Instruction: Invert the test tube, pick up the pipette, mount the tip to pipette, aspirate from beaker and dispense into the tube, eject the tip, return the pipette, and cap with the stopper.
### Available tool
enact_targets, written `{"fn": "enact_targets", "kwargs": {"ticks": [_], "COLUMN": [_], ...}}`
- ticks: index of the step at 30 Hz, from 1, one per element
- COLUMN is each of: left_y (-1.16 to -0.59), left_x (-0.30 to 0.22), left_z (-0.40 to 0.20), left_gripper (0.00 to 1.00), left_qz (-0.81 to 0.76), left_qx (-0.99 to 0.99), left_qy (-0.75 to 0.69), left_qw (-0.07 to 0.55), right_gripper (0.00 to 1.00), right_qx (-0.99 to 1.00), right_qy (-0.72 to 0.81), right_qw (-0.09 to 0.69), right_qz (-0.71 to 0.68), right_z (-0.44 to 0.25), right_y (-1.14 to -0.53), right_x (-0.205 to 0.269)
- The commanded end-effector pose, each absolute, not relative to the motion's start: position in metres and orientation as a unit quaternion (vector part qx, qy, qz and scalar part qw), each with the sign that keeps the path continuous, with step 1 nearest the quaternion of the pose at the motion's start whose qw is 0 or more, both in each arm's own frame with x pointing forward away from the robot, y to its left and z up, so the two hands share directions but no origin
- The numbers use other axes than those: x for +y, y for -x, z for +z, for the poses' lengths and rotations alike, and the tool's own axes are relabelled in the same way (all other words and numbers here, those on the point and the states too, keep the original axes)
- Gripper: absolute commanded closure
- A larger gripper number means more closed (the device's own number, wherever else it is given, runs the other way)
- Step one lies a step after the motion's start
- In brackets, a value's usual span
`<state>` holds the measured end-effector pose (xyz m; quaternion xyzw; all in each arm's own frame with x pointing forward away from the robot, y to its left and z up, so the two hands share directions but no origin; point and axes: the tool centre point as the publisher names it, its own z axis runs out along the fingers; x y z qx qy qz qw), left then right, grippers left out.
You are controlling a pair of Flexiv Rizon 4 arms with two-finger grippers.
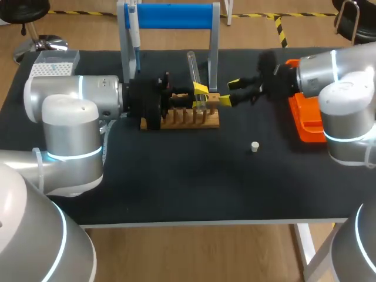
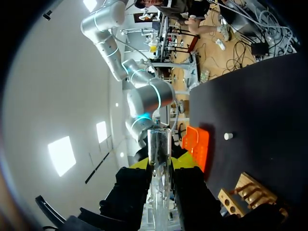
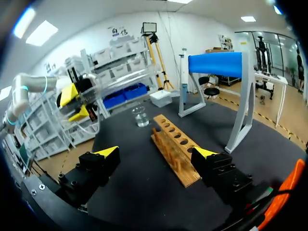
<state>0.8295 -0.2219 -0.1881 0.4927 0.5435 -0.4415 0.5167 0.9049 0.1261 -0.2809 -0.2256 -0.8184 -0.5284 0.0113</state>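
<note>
On the black table (image 1: pixel 176 176), left to right
Pipette (image 1: pixel 134 29): hanging on blue stand (image 1: pixel 170 16)
Left gripper (image 1: pixel 200 95): fingers clamped on test tube (image 1: pixel 192 66)
Test tube: clear glass, horizontal, above wooden rack (image 1: pixel 188 120)
Right gripper (image 1: pixel 230 92): fingers spread wide, holding nothing, beside rack's right end
Stopper (image 1: pixel 254 147): small, white, lying apart
</note>
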Motion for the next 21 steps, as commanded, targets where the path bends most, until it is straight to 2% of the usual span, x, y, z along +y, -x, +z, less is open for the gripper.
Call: {"fn": "enact_targets", "kwargs": {"ticks": [1, 21], "left_y": [-0.829, -0.829], "left_x": [-0.222, -0.222], "left_z": [-0.187, -0.187], "left_gripper": [1.00, 1.00], "left_qz": [-0.441, -0.441], "left_qx": [0.544, 0.544], "left_qy": [-0.493, -0.493], "left_qw": [0.517, 0.517], "right_gripper": [0.00, 0.00], "right_qx": [-0.828, -0.826], "right_qy": [0.217, 0.188], "right_qw": [0.008, -0.047], "right_qz": [-0.517, -0.529], "right_z": [-0.287, -0.326], "right_y": [-0.916, -0.934], "right_x": [0.131, 0.150]}}
